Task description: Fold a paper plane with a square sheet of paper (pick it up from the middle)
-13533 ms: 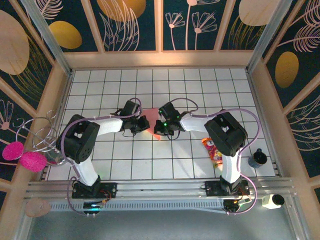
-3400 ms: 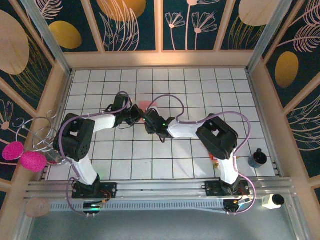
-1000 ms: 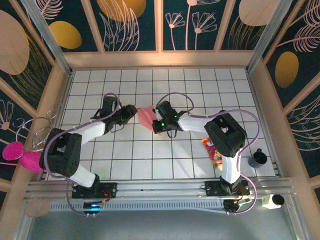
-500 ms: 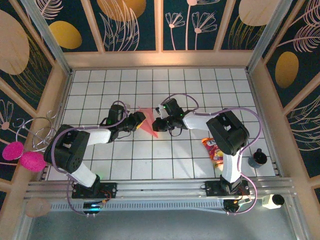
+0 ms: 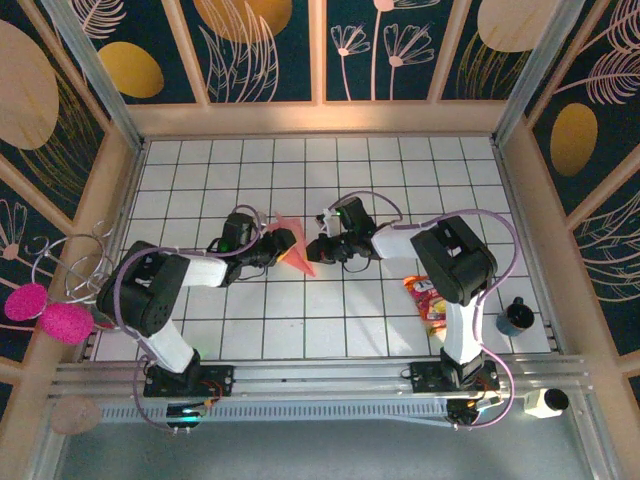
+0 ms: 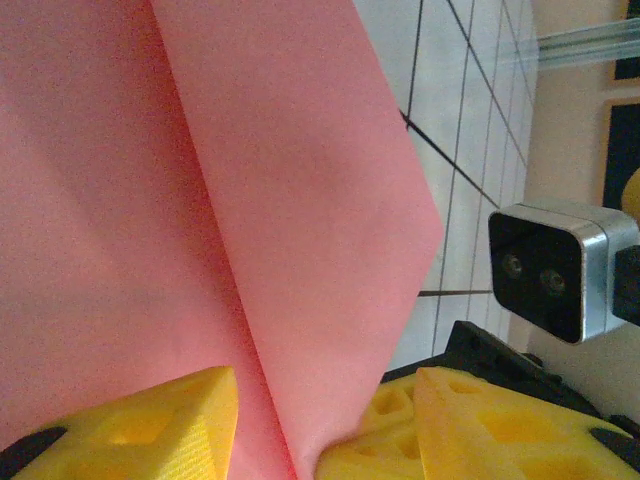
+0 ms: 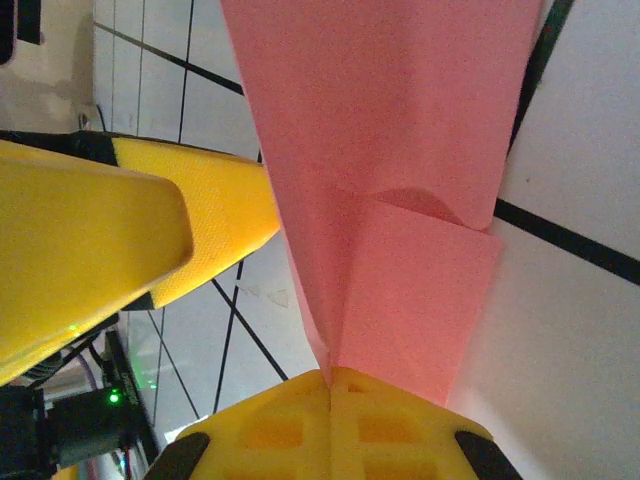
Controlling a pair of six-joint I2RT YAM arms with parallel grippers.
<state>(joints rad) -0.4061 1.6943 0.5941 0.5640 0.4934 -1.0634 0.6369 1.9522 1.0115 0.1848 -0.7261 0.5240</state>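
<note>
The thin, folded salmon-pink sheet of paper (image 5: 291,246) hangs over the white tiled bench (image 5: 400,180) between the arms. The right pincer (image 7: 330,385) is clamped shut on it. The left pincer (image 6: 300,420) stands half open astride its crease, and whether it touches the paper is unclear.

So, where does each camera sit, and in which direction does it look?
Top external: above and behind the bases, looking down on the tiled table; the left arm and right arm show whole, with the left tool and right tool meeting at the pink paper.
Left wrist: on the left wrist, looking along its parted yellow fingers at the paper between them.
Right wrist: on the right wrist, looking along its fingers, shut on the paper.
Shared: all three see the paper and the table's tiles.
</note>
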